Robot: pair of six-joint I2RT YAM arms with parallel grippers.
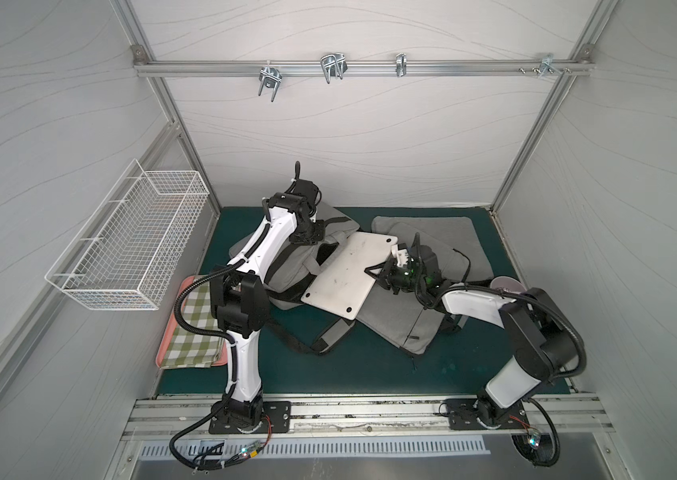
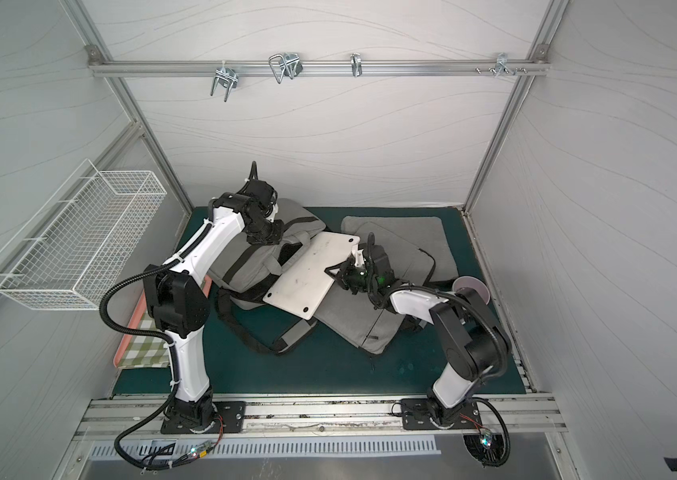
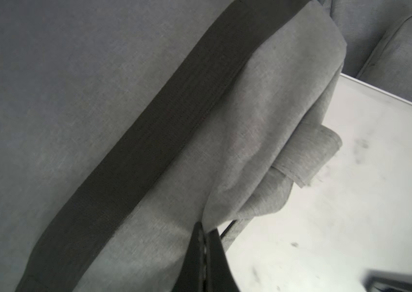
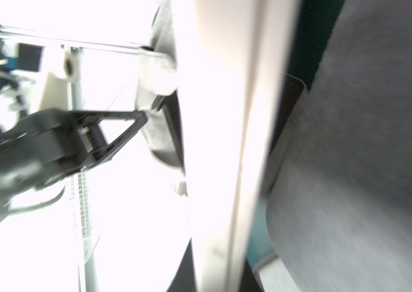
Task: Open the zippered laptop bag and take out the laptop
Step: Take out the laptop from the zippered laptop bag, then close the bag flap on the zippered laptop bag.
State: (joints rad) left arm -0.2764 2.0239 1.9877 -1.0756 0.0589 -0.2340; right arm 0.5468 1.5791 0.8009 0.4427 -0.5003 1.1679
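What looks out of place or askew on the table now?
The laptop lies bottom-up and slanted across the grey bag and a second grey sleeve, its underside smudged; the right gripper pinches its edge.

Both arms (image 1: 245,365) are white-shelled, with black joints (image 1: 241,299), corrugated cables (image 1: 177,309) and base plates (image 1: 278,410).

centre: laptop (image 1: 349,276) lies with its left end on the laptop bag (image 1: 282,270) and its right part over a sleeve (image 1: 403,320) | back right: pad (image 1: 428,222) behind the sleeve, seemingly partly under it | left of bag: cloth (image 1: 195,328) on tray (image 1: 159,355) | left wall: basket (image 1: 133,245) above tray | bags, tray on mat (image 1: 370,370)
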